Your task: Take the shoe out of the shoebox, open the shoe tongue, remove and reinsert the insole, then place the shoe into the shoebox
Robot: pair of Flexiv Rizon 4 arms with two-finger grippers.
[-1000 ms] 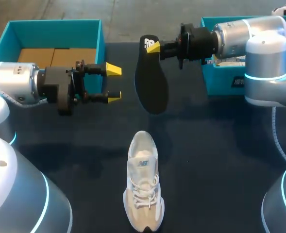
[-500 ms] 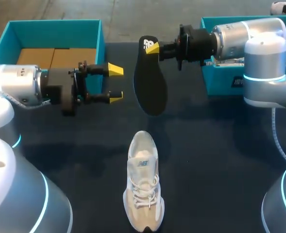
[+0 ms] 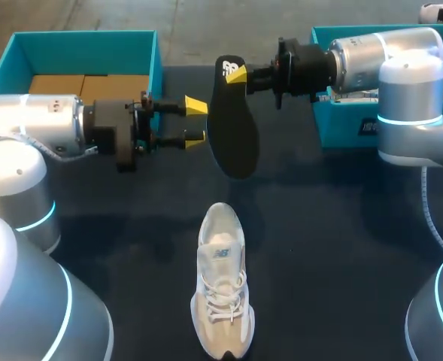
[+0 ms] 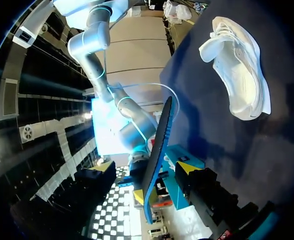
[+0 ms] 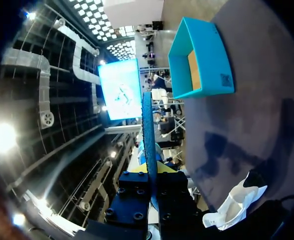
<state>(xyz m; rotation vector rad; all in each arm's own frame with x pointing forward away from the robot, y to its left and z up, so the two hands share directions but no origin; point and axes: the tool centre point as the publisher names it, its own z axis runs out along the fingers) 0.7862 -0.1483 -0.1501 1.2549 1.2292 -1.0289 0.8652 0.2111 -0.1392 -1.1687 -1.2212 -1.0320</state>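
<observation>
My right claw pinches the insole by one end; left claw spread wide beside it. Thin grip, so the insole may swing loose.

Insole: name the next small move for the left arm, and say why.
Probably ease the left end effector forward until the insole edge sits between its open fingers. The right end effector holds the insole aloft by one end, the left tips stand just short of its edge, and the left wrist view shows it lined up between them.
</observation>
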